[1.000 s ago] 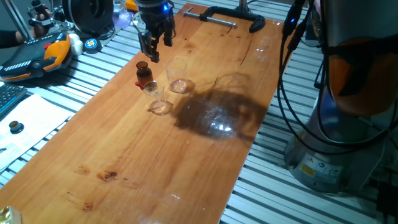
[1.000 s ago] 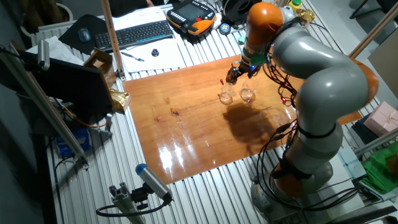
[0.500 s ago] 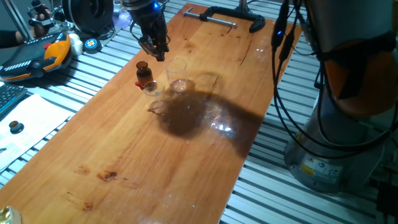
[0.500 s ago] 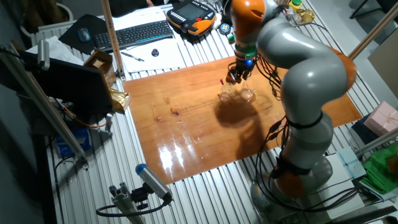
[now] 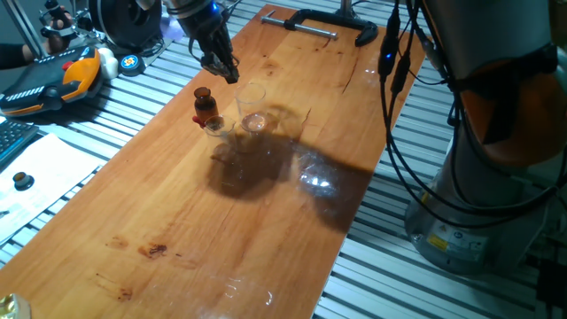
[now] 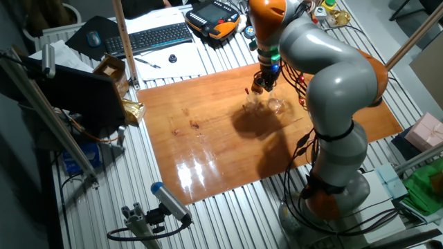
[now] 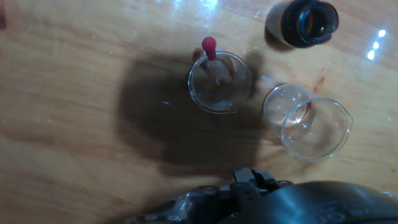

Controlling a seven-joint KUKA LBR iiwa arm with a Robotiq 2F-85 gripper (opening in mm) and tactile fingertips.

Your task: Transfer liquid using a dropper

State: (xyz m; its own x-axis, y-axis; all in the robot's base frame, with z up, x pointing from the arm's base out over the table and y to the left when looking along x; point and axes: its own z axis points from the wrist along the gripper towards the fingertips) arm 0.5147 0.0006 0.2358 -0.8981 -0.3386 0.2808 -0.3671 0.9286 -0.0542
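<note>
The dropper [image 7: 210,51] leans inside a small clear glass cup [image 7: 219,83], its red bulb poking over the rim; the thin tube is faint. That bulb also shows as a red speck on the dropper [image 5: 197,120] beside the cup [image 5: 217,129]. A taller clear cup [image 5: 252,108] and a brown bottle [image 5: 203,102] stand close by. My gripper [image 5: 223,73] hangs above and behind this group, shut, holding nothing. From the other side, the gripper [image 6: 259,86] hovers just by the brown bottle. My fingers show at the bottom of the hand view.
The wooden board [image 5: 221,230] lies on a slatted metal table. A black clamp [image 5: 354,34] grips the board's far end. An orange teach pendant [image 5: 49,80] and a keyboard [image 6: 156,36] lie off the board. The arm's shadow covers the cups.
The arm swung round and the gripper stayed over the same spot, turning at the wrist. Its shadow slid left onto the cups. The cups, bottle and dropper stayed put.
</note>
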